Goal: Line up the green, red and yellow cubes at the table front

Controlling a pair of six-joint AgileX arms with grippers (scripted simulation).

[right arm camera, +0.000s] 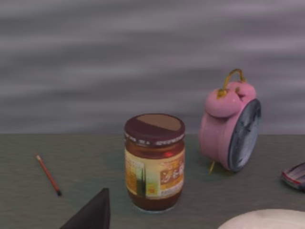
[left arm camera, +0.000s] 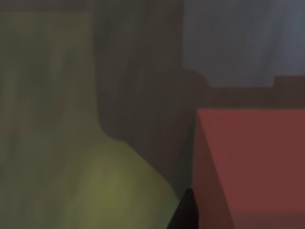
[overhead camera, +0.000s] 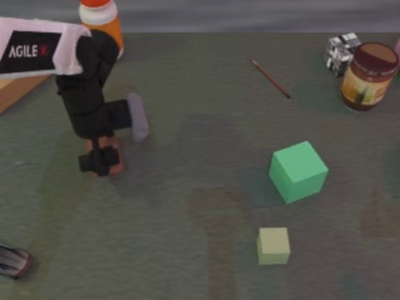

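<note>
Logged left gripper (overhead camera: pixel 100 161) down on the red cube (left arm camera: pixel 248 162), left of centre on the table (overhead camera: pixel 187 262); grip unreadable, clamped or loose, could not tell. Judged as the pick-up step: red farthest back of the three. Noted green cube (overhead camera: pixel 298 171) right of centre, yellow cube (overhead camera: pixel 273 245) near it toward the front, apart, both untouched. Put right arm down as parked, off the top view, wrist camera facing jar (right arm camera: pixel 154 162) and pink alarm clock (right arm camera: pixel 231 129).

Left tool (overhead camera: pixel 100 164) hides most of red cube (left arm camera: pixel 250 167); fingers unreadable.
</note>
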